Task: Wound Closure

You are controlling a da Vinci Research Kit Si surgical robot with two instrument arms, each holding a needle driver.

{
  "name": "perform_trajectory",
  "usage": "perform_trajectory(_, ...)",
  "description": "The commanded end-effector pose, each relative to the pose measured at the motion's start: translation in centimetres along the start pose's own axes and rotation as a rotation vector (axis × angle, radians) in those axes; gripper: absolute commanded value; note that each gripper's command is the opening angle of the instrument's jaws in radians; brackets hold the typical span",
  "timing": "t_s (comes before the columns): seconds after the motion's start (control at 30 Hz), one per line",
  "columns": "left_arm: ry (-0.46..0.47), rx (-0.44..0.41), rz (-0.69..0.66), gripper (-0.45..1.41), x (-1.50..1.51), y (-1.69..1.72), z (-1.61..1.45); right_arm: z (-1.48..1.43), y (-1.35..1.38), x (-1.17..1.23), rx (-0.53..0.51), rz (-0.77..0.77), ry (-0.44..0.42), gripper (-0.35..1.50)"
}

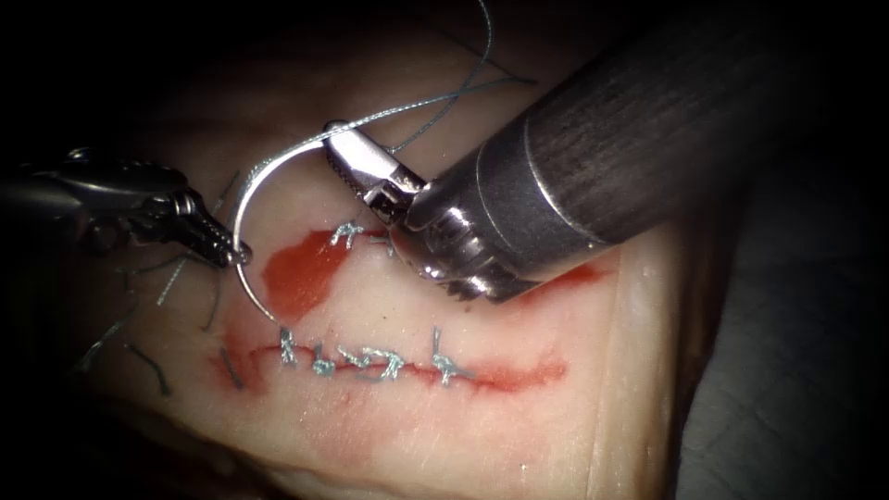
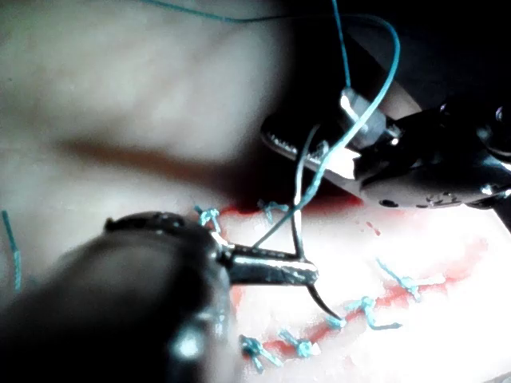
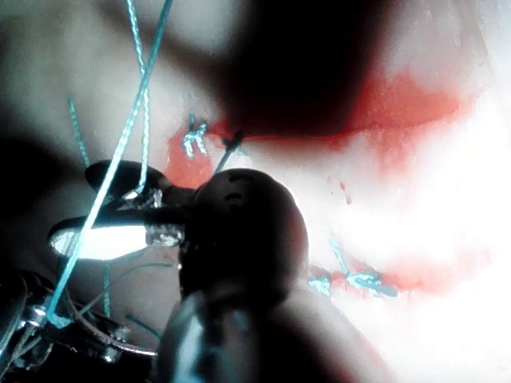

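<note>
Gripping the needle (image 1: 243, 243) with our left tool (image 1: 222, 250), we clamp it partway along its curve, nearer the tip than the swaged end. The needle arcs free above the tissue (image 1: 519, 426), not in it: its tip hangs down toward the left end of the stitched lower cut (image 1: 389, 366), and its tail rises up and right to where the thread (image 1: 407, 109) joins it.

Our right tool (image 1: 356, 167) sits just beside that tail, jaws slightly apart and holding nothing we can make out, with the thread running past them. So the needle lies left of our right tool, its arc standing roughly upright, and the right tool is much the nearer to the camera.

Red fluid (image 1: 301, 273) pools on the tissue beside the needle's lower half.
</note>
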Motion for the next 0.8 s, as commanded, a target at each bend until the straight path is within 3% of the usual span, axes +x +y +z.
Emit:
perform_trajectory(0.03,0.006,0.001,0.002,-0.45,-0.01,0.08,0.03,0.1,-0.04,0.07,-0.004,0.002,-0.004,0.91)
perform_trajectory(0.1,0.009,0.002,-0.004,-0.45,-0.01,0.08,0.05,0.11,-0.05,0.07,-0.003,0.001,-0.005,0.86)
perform_trajectory(0.2,0.014,0.003,-0.004,-0.45,0.01,0.1,0.06,0.11,-0.05,0.06,0.008,0.007,-0.025,0.37)
perform_trajectory(0.27,0.018,0.004,-0.003,-0.45,0.01,0.11,0.06,0.09,-0.04,0.06,0.006,0.008,-0.019,-0.24)
perform_trajectory(0.3,0.02,0.004,-0.004,-0.45,0.01,0.11,0.06,0.09,-0.03,0.06,-0.001,0.02,-0.006,-0.35)
perform_trajectory(0.33,0.021,0.004,-0.009,-0.45,0.01,0.12,0.06,0.08,-0.02,0.05,-0.006,0.02,0.006,-0.35)
perform_trajectory(0.37,0.005,0.001,-0.028,-0.32,0.0,0.13,0.06,0.07,0.01,0.02,-0.015,0.012,0.023,-0.35)
perform_trajectory(0.4,-0.014,-0.013,-0.027,0.36,-0.01,0.14,0.06,0.06,0.02,0.0,-0.015,0.012,0.022,-0.35)
perform_trajectory(0.43,-0.027,-0.033,-0.033,0.66,-0.02,0.15,0.06,0.05,0.04,-0.03,-0.012,0.013,0.018,-0.35)
perform_trajectory(0.53,-0.062,-0.151,0.103,1.06,-0.07,0.17,0.02,0.03,0.12,-0.14,0.029,-0.117,0.003,-0.35)
perform_trajectory(0.63,-0.081,-0.288,0.13,1.18,-0.13,0.17,-0.06,0.0,0.19,-0.21,0.145,-0.282,0.031,-0.35)
perform_trajectory(0.8,-0.114,-0.5,0.138,1.06,-0.19,0.13,-0.3,-0.03,0.21,-0.2,0.209,-0.692,-0.045,-0.35)
